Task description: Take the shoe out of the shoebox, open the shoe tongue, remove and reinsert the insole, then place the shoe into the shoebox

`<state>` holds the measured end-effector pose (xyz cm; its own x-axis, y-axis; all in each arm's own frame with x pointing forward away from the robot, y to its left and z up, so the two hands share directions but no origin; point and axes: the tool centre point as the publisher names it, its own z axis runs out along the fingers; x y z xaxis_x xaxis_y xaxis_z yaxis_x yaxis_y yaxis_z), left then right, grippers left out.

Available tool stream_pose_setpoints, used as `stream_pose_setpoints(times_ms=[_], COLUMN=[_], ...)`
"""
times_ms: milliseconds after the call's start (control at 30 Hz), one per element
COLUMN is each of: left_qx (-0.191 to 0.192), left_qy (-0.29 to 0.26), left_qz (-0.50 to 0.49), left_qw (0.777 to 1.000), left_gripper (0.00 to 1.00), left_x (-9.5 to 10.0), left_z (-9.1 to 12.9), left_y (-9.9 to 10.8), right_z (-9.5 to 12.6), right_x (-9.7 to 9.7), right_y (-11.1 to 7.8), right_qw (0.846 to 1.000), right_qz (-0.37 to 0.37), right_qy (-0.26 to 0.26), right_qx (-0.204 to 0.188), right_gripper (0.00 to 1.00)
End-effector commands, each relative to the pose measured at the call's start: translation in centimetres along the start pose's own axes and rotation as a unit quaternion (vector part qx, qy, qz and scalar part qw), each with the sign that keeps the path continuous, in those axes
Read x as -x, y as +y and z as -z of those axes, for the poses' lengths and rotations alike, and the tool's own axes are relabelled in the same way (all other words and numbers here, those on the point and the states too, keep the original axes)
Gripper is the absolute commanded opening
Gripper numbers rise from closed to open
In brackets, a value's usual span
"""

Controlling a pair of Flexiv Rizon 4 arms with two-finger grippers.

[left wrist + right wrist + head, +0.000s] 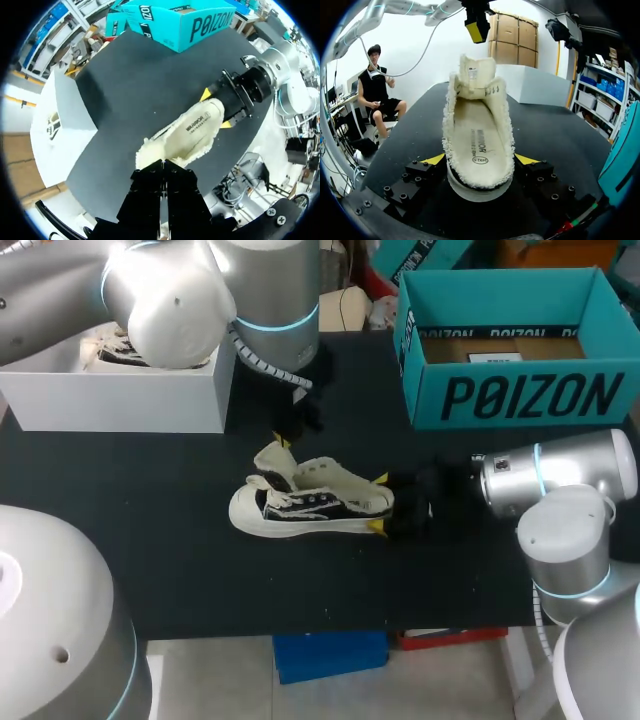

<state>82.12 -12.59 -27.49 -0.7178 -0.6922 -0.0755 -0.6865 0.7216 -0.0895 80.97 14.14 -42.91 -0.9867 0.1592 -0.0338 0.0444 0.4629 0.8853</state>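
Observation:
A cream and black shoe (305,505) lies on its sole in the middle of the black table (150,540), its fleecy tongue (272,462) standing up. My right gripper (379,504) is shut on the shoe's heel, one yellow tip on each side. In the right wrist view the shoe (479,140) runs ahead from between the fingers (434,159), and the insole (479,147) shows inside. My left gripper (283,445) hangs just above the tongue (472,75), shut, with a small gap under its tip (476,30). In the left wrist view the tongue (150,157) lies right ahead of the closed fingers (162,167).
The teal shoebox (510,390) stands open at the back right. A white box (120,395) at the back left holds another shoe (120,352), partly hidden by my left arm. Bare black table lies in front of the shoe.

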Motion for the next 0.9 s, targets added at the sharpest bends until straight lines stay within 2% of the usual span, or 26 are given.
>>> stream_pose_setpoints(times_ms=[33, 400, 433, 633, 767, 900], left_qx=[-0.001, -0.001, -0.003, -0.018, -0.01, 0.008], left_qy=[0.036, 0.036, 0.055, 0.166, 0.173, 0.154], left_qz=[-0.121, -0.121, -0.129, -0.228, -0.269, -0.3], left_qw=[0.992, 0.992, 0.99, 0.959, 0.947, 0.942], left_gripper=[0.0, 0.0, 0.0, 0.0, 0.0, 0.0], left_x=[0.5, 0.5, 0.4, -1.0, -1.7, -2.2], left_z=[-0.2, -0.2, -0.3, 0.2, -0.1, -0.3], left_y=[-0.2, -0.2, -0.2, -0.5, -0.6, -0.8], right_z=[-0.2, -0.2, -0.2, -0.2, -0.2, -0.2], right_x=[-0.2, -0.2, -0.2, -0.2, -0.2, -0.2], right_y=[-0.4, -0.4, -0.4, -0.4, -0.4, -0.4], right_qw=[1.0, 1.0, 1.0, 1.0, 1.0, 1.0], right_qz=[-0.001, -0.001, -0.001, -0.001, -0.001, -0.001], right_qy=[-0.001, -0.001, -0.001, -0.001, -0.001, -0.001], right_qx=[-0.001, -0.001, -0.001, -0.001, -0.001, -0.001], right_gripper=[0.0, 0.0, 0.0, 0.0, 0.0, 0.0])
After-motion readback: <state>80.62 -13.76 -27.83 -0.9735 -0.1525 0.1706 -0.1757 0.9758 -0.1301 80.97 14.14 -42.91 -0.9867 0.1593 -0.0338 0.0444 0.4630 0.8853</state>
